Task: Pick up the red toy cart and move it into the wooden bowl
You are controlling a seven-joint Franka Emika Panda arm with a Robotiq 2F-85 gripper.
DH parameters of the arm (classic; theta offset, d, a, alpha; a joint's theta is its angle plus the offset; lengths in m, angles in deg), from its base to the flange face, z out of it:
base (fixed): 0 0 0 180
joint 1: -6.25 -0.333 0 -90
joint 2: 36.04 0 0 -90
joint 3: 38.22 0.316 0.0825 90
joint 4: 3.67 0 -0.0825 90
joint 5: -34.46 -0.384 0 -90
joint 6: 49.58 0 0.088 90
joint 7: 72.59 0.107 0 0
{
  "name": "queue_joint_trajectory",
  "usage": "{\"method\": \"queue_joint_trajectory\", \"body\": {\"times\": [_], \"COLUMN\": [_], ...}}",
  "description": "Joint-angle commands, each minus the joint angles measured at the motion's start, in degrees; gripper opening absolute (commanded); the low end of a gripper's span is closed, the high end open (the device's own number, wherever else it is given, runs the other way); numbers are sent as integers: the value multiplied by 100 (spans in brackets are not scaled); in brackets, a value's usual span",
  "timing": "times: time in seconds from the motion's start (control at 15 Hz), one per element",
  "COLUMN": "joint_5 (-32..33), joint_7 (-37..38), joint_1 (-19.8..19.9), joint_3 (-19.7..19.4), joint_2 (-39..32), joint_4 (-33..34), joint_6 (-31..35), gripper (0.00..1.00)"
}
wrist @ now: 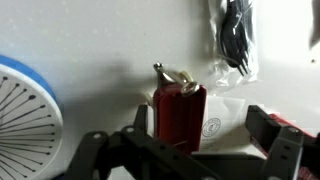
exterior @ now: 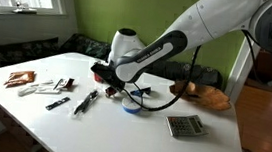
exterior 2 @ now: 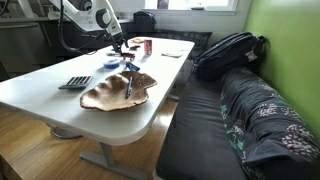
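My gripper is open, low over the white table. A red case with a metal ring at its end lies between and just beyond the two fingers; it also shows in both exterior views. A small red piece peeks out behind the right finger at the frame's edge; I cannot tell if it is the red toy cart. The wooden bowl, wide and brown with an uneven rim, lies well away from the gripper, near the table's end.
A blue and white round plate lies beside the case. A white packet with a round logo lies under it. A black item in a clear bag lies beyond. A calculator sits near the bowl. Pens and packets lie further off.
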Motion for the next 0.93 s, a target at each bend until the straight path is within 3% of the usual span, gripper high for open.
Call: {"method": "queue_joint_trajectory", "body": {"times": [0.0,0.27,0.33,0.4,0.47,0.67,0.87], "joint_5": [-142,-189,-190,-191,-202,-198,-190], "joint_7": [181,305,328,342,333,305,202], "joint_1": [15,50,59,66,80,85,93], "joint_3": [11,25,31,32,54,79,145], "joint_2": [-92,-262,-293,-337,-379,-479,-288], "joint_4": [141,294,317,343,369,423,282], "joint_6": [-177,-226,-270,-284,-270,-206,-151], "gripper": [100,99,94,74,71,44,25]}}
